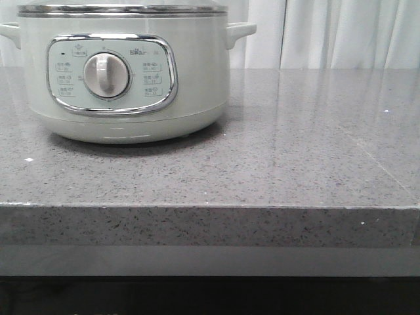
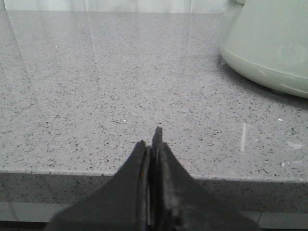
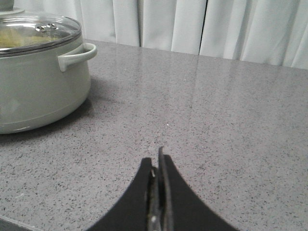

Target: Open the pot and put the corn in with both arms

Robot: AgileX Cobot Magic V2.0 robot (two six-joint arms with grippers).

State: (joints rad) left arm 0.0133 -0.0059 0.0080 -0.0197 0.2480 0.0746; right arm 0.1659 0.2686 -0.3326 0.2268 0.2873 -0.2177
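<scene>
On the left half of the counter point(image 1: 295, 164) stands the pot point(image 1: 125, 72), its dial panel facing me and its glass lid point(image 3: 36, 30) on. It looks heavy and rigid, broad-based and unlikely to slide, so I judge it needs no steadying. The lid is the fragile part: smooth glass in a steel rim, slippery anywhere but its knob, of which only an edge shows at the top of my right wrist view. That knob is where I would take hold. The side handle point(image 3: 77, 55) is stiff and easy to hook, but I judge it is for carrying, not opening. Through the glass I see something pale yellow inside, too blurred to name. I cannot find the corn in any view. My left gripper point(image 2: 153, 144) and right gripper point(image 3: 156, 166) are both closed on nothing, hovering low over bare counter, apart from the pot.
</scene>
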